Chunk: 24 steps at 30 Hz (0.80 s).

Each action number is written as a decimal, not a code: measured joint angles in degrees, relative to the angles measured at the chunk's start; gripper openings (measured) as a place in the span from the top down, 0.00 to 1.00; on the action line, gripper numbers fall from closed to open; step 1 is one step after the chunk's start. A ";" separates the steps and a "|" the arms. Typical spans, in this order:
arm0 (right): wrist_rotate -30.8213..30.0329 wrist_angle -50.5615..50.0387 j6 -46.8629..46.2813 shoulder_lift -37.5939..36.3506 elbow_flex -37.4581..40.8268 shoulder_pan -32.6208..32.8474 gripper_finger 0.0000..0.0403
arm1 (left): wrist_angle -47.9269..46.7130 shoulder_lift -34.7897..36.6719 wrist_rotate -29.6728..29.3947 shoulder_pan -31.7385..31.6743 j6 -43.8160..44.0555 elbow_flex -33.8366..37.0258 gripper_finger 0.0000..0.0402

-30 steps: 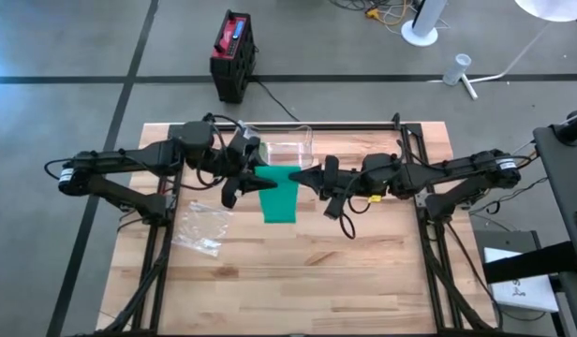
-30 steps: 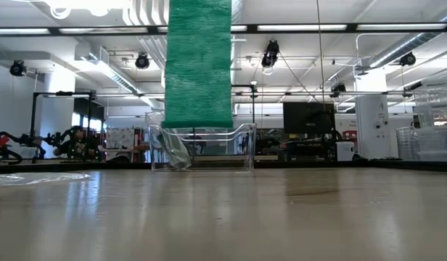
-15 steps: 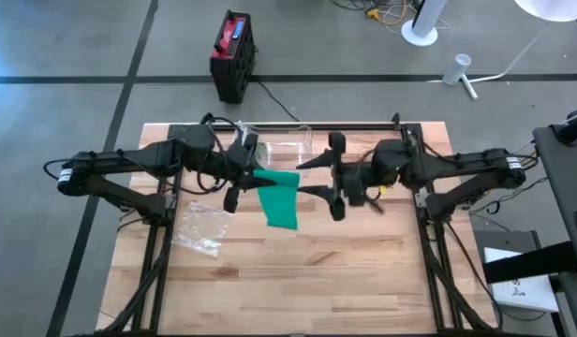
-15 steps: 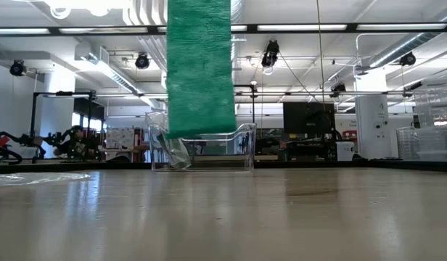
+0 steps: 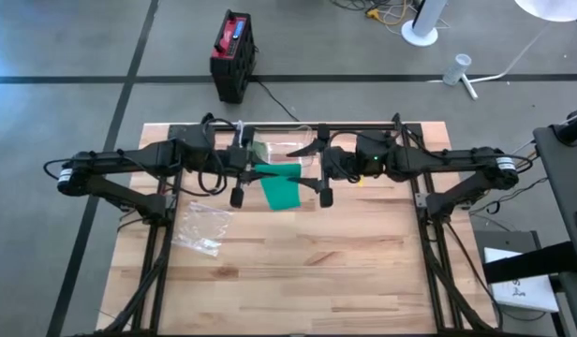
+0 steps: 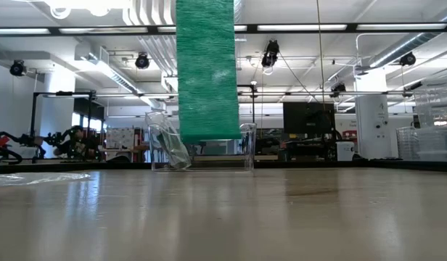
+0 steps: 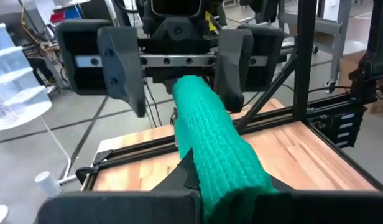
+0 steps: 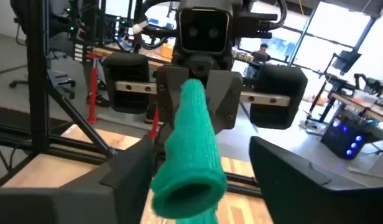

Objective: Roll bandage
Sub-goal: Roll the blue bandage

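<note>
Bandage [image 5: 281,185]: green, knitted, partly wound; the rolled part is held in the air between the two arms above the far middle of the surface [image 5: 298,271], and a loose tail hangs down from it without reaching the wood, as the low view shows.
Left gripper [image 5: 245,169]: fully closed on the left end of the roll; in the right wrist view its fingers pinch the far end of the green tube.
Right gripper [image 5: 322,172]: jaws spread wide, one on each side of the right end of the roll, gripping nothing; the left wrist view shows clear gaps between its fingers and the fabric.
Clear container [image 5: 290,147]: transparent box on the far part of the surface, just beyond the bandage.
Plastic bag [image 5: 200,228]: crumpled clear wrapper lying on the surface, left and nearer, well apart from the bandage.
Handling, judged: light and soft; the weave looks stretchy and grippy rather than slippery, so it should not slide out, but it will squash and sag under a hard pinch. Not fragile.
Where to hold, judged: across the wound core near each end, where the layers are thickest; a hold on the hanging tail would only pull turns loose.
Risk, judged: with one end held alone, the roll may droop or unwind.
</note>
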State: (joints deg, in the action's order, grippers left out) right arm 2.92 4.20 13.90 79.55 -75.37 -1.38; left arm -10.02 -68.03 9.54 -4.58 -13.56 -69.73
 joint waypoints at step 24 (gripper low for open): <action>0.04 -1.12 48.09 -0.90 0.04 0.37 0.98 | -5.70 0.08 4.66 0.02 12.68 0.00 0.61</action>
State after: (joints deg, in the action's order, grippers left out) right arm 2.96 3.08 61.99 78.65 -75.33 -1.01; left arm -15.72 -67.95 14.20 -4.56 -0.88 -69.73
